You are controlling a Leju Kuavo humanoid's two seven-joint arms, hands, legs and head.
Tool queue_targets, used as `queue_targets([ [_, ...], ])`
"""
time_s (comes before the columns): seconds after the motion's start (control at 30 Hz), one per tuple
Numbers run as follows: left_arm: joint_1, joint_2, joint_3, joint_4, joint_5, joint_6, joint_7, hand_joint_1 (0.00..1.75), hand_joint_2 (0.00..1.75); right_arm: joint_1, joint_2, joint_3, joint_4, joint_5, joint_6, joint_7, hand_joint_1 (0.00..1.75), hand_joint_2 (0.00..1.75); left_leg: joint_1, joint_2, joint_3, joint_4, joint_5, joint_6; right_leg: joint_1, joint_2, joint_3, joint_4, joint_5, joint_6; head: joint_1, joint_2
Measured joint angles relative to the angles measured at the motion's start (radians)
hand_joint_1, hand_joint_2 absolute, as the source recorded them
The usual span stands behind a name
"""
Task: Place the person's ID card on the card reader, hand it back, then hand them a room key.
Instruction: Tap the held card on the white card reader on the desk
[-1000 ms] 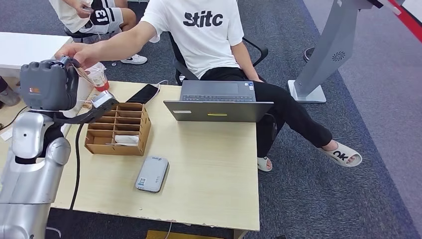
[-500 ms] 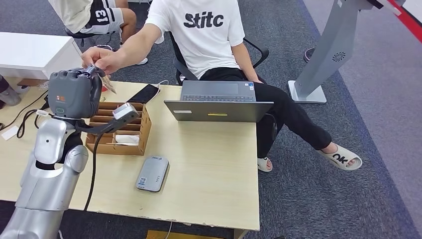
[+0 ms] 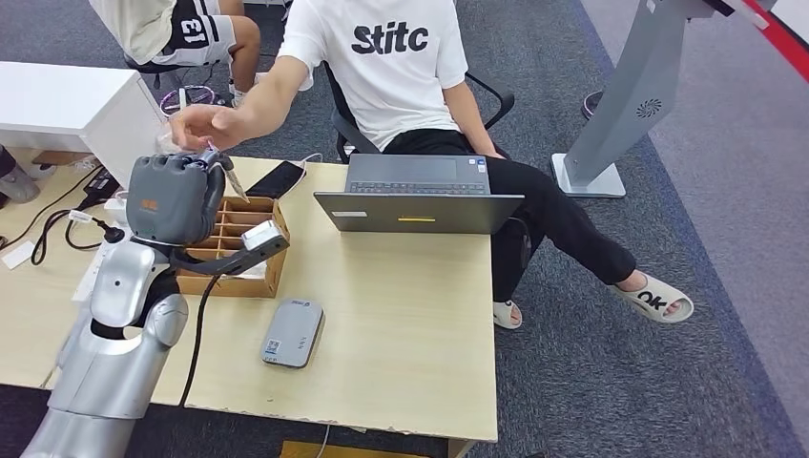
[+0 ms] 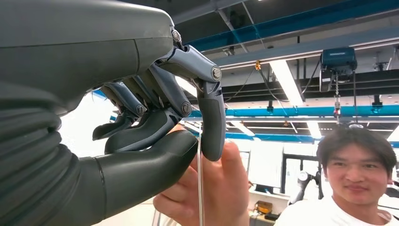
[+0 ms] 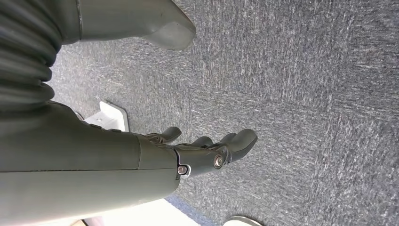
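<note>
My left hand (image 3: 176, 197) is raised over the table's back left corner, above a cardboard card box (image 3: 252, 214). It pinches the ID card (image 3: 235, 181) between thumb and a finger; in the left wrist view the card (image 4: 200, 188) shows edge-on. The person's hand (image 3: 204, 125) reaches down to the card from behind, and their fingers (image 4: 216, 193) touch it. The grey card reader (image 3: 292, 332) lies flat on the table in front of the box. My right hand (image 5: 211, 150) hangs over the carpet with its fingers apart and nothing in it.
The person in a white shirt (image 3: 396, 57) sits behind the wooden table (image 3: 401, 324). An open laptop (image 3: 418, 196) and a black phone (image 3: 276, 178) lie at the back edge. Cables (image 3: 57, 229) trail at the left. A grey stand (image 3: 630, 105) rises at the right.
My left hand has moved to the right and a little down, from beside the white desk to above the card box. The person's hand has followed, staying at the card.
</note>
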Motion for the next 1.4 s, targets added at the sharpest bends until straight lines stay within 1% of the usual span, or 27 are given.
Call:
queue_targets([
  [0.33,0.016,0.001,-0.019,-0.01,0.015,-0.009,0.001,1.75,1.75,0.0,0.002,0.0,0.0,0.001,0.0,-0.003,0.0,1.75,0.0,0.0,-0.001,0.0,0.0,0.0,0.0,0.0,-0.001,0.0,0.0,0.0,0.0,0.0],
  [0.6,0.036,0.007,-0.043,-0.009,0.063,-0.109,-0.011,1.75,1.75,0.001,0.003,-0.005,0.0,-0.003,0.002,-0.008,0.0,1.75,0.0,0.0,-0.002,0.0,0.0,0.0,0.0,0.0,-0.002,0.0,0.0,0.0,0.0,0.0],
  [0.73,0.039,0.014,-0.067,-0.005,0.088,-0.175,-0.011,1.75,1.75,0.001,0.003,-0.007,0.0,-0.003,0.009,-0.014,0.0,1.75,0.0,0.0,-0.002,0.0,0.0,0.0,0.0,0.0,-0.002,0.0,0.0,0.0,0.0,0.0],
  [0.87,0.046,0.021,-0.092,0.008,0.115,-0.208,-0.011,1.75,1.75,0.001,0.003,-0.01,0.0,-0.002,0.01,-0.018,0.0,1.75,0.0,0.0,-0.002,0.0,0.0,0.0,0.0,0.0,-0.002,0.0,0.0,0.0,0.0,0.0],
  [1.03,0.048,0.026,-0.105,0.021,0.126,-0.221,-0.012,1.75,1.75,0.001,0.003,-0.015,0.0,-0.001,0.01,-0.019,0.0,1.75,0.0,0.0,-0.002,0.0,0.0,0.0,0.0,0.0,-0.002,0.0,0.0,0.0,0.0,0.0],
  [1.17,0.063,0.033,-0.139,0.078,0.134,-0.233,-0.015,1.75,1.75,0.001,0.003,-0.024,0.0,0.006,0.011,-0.021,0.0,1.75,0.0,0.0,-0.003,0.0,0.0,0.0,0.0,0.0,-0.003,0.0,0.0,0.0,0.0,0.0],
  [1.4,0.076,0.034,-0.16,0.126,0.143,-0.249,-0.025,1.75,1.75,0.001,0.003,-0.026,0.0,0.009,0.013,-0.021,0.0,1.75,0.0,0.0,-0.003,0.0,0.0,0.0,0.0,0.0,-0.003,0.0,0.0,0.0,0.0,0.0],
])
